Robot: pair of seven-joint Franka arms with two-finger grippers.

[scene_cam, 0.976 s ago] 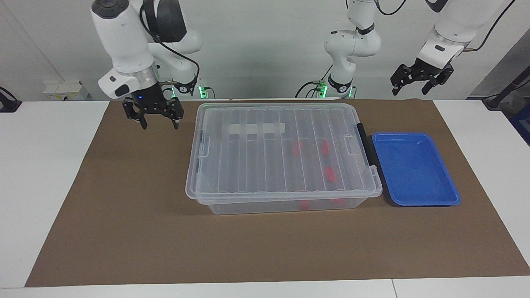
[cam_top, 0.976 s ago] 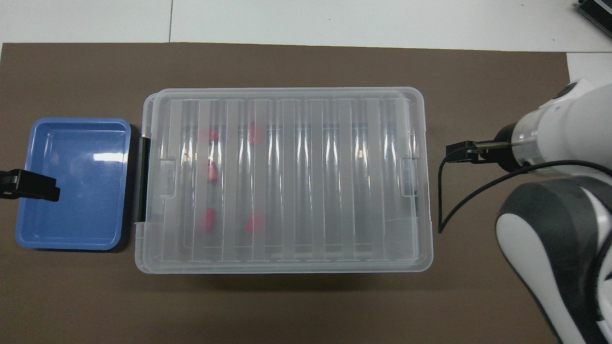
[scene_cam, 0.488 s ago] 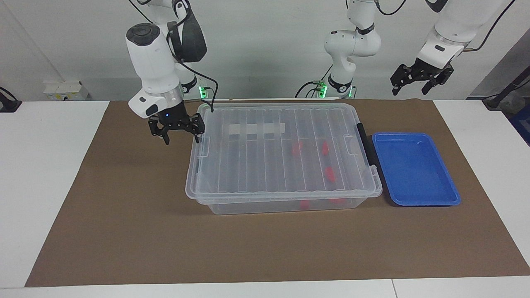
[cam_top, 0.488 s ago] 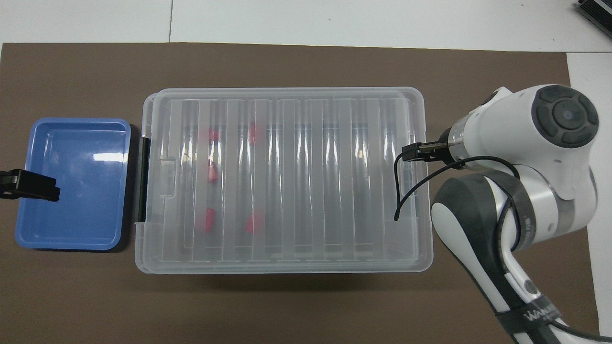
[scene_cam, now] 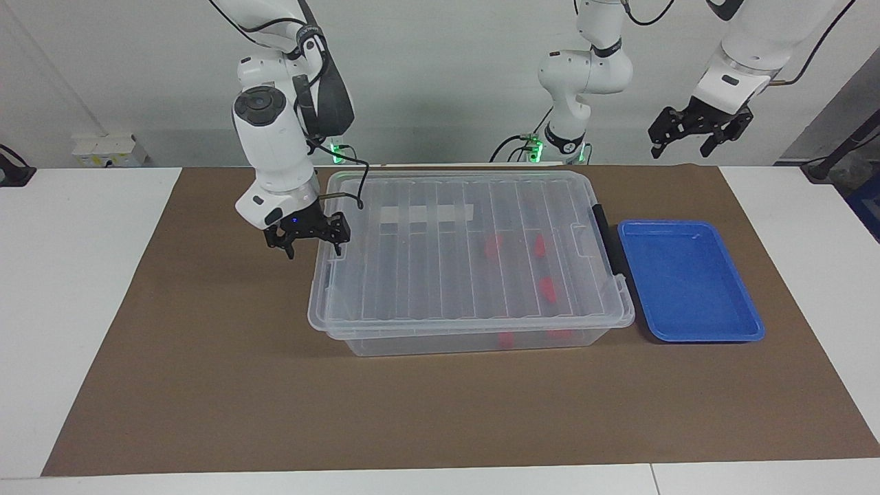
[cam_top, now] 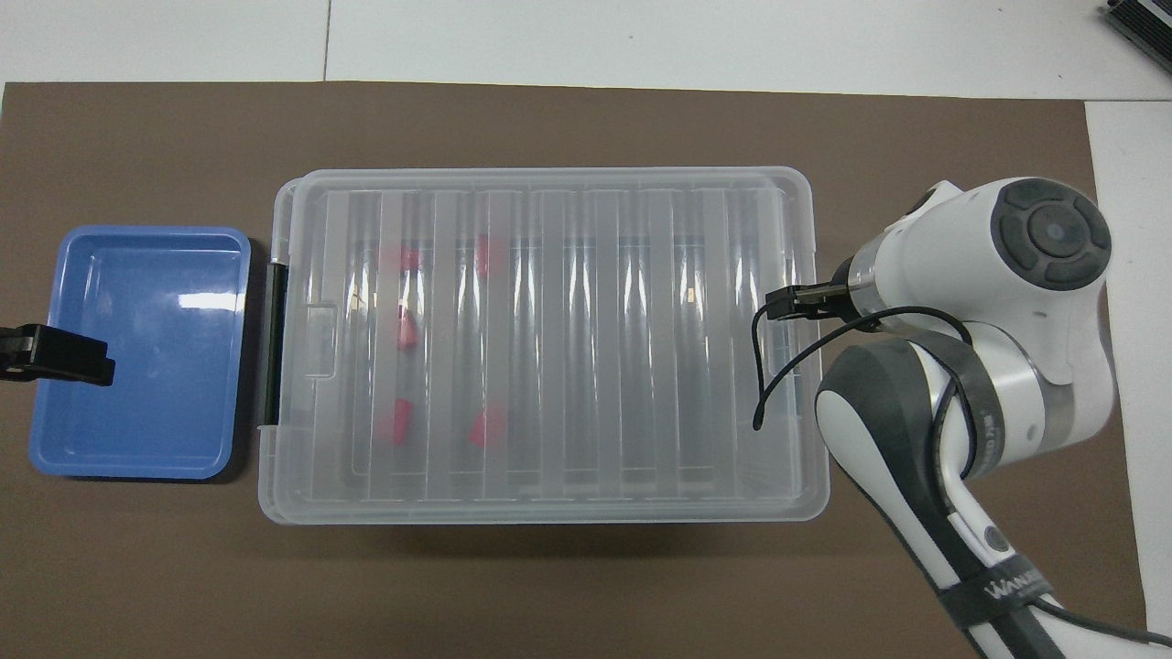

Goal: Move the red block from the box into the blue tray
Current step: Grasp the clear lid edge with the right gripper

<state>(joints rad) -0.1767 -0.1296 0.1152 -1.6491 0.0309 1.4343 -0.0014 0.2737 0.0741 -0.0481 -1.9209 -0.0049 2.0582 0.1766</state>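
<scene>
- A brown mat [scene_cam: 206,385] [cam_top: 586,586] covers most of the white table [scene_cam: 69,289] [cam_top: 641,37].
- A white socket box [scene_cam: 106,149] sits by the wall.

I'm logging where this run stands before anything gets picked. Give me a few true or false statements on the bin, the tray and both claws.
1. The box has its lid on. True.
2. A red block lies in the blue tray. False: the tray holds nothing; the red blocks show through the lid, inside the box.
3. The right claw is at the box's end toward the right arm. True.
4. The left claw holds a red block. False: it waits raised, open and empty.
5. The blue tray sits on the lid. False: it sits beside the box, on the mat.
</scene>
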